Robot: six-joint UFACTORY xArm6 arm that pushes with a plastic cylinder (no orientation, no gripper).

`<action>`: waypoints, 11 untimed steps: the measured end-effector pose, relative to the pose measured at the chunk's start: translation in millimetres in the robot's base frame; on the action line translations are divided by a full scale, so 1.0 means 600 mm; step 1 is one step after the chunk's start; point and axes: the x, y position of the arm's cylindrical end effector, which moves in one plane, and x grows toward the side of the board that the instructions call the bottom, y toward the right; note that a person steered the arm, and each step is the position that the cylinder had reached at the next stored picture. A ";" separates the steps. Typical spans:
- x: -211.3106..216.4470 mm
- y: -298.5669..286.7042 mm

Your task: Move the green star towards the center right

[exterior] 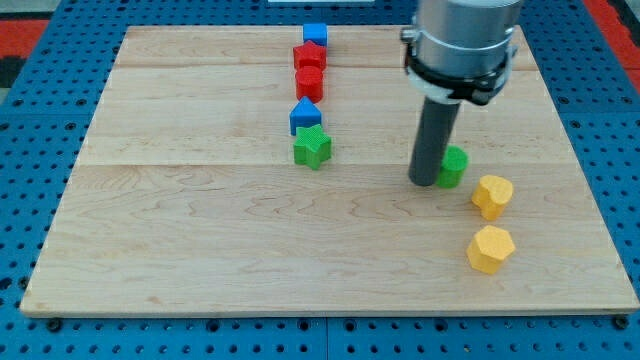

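The green star (313,148) lies near the board's middle, a little above centre, touching the blue block (305,116) just above it. My tip (423,183) is down on the board well to the star's right, set against the left side of a second green block (454,166), whose shape the rod partly hides. The tip is apart from the star.
Above the blue block, two red blocks (309,57) (309,82) and a blue cube (315,34) form a column toward the view's top. Two yellow blocks (492,195) (490,249) lie at the right, below the tip. The wooden board (200,240) sits on a blue pegboard.
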 end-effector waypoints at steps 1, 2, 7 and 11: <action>-0.007 0.020; -0.001 0.011; -0.072 -0.159; -0.041 -0.116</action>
